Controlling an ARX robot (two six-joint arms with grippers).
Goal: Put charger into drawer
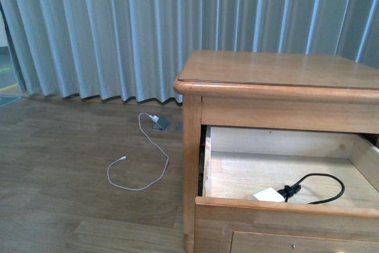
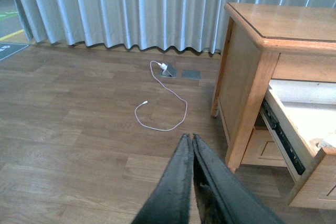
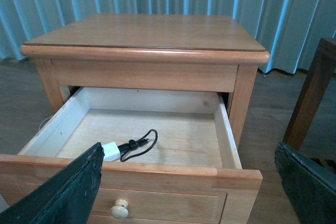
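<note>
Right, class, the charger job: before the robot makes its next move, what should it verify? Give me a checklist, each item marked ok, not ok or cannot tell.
1. Charger lies inside the drawer: ok.
2. Black cable lies wholly within the drawer walls: ok.
3. Right gripper open, holding nothing: ok.
4. Left gripper shut and empty: ok.
5. Drawer pushed closed: not ok, it stands open.
6. Knob unobstructed: ok.
</note>
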